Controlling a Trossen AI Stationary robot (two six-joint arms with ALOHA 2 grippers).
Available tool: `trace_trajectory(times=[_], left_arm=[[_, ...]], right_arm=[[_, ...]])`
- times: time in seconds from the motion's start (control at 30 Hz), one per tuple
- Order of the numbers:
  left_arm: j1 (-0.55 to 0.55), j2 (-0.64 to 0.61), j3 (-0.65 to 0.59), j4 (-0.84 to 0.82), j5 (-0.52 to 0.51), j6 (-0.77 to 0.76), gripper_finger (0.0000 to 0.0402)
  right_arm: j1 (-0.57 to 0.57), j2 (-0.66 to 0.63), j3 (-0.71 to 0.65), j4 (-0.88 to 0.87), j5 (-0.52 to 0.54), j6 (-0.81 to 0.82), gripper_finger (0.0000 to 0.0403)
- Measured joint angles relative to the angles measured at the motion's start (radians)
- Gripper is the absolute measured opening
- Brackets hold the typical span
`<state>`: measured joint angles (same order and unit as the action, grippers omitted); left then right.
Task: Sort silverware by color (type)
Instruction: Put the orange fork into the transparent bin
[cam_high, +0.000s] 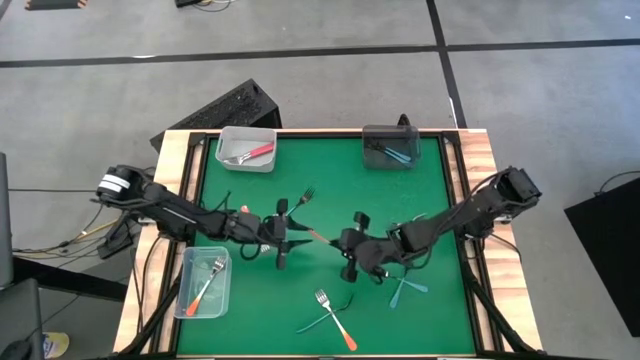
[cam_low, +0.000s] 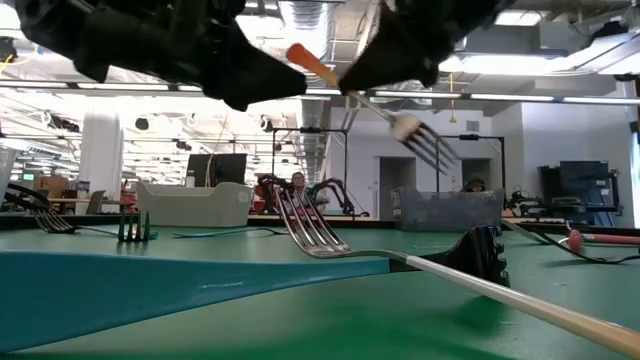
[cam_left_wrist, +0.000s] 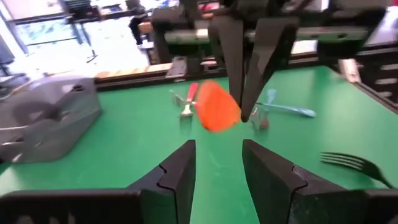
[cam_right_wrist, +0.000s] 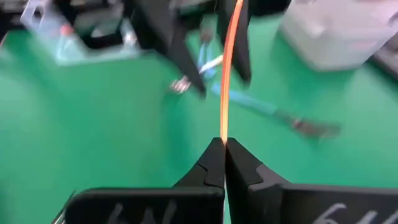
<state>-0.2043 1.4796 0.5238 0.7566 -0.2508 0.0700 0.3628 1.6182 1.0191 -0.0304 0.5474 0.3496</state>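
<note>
Now right gripper (cam_right_wrist: 224, 149) pinches orange-handled metal fork (cam_right_wrist: 224, 74); its long axis runs toward left gripper (cam_left_wrist: 217, 165), spread, apparently just short of handle tip.

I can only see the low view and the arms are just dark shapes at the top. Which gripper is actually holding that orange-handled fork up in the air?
Observer: The right gripper. Its wrist view shows its fingers shut on the orange-handled fork, clamping the thin handle.
Operator: And the left one?
Observer: The left gripper is open. In its wrist view the handle's orange end sits ahead of its fingertips, not between them.
Operator: Is there an orange pile anywhere?
Observer: From above, a clear bin at the table's left edge, beside the left arm, holds a second orange fork.
</note>
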Motion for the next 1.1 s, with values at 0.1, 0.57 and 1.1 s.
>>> trace_trajectory(times=[0.1, 0.57, 1.1], left_arm=[[0.001, 0.014, 0.021, 0.001, -0.048, -0.005, 0.0128], [0.008, -0.004, 0.033, 0.073, -0.027, 0.01, 0.012], [0.041, -0.246, 0.284, -0.992, 0.083, -0.114, 0.0001]], right_arm=[[-0.016, 0.0, 0.0, 0.093, 0.036, -0.09, 0.0012], [-0.056, 0.0, 0.0, 0.152, 0.0, -0.149, 0.0013], [-0.078, 0.0, -0.001, 0.148, -0.058, -0.127, 0.0102]])
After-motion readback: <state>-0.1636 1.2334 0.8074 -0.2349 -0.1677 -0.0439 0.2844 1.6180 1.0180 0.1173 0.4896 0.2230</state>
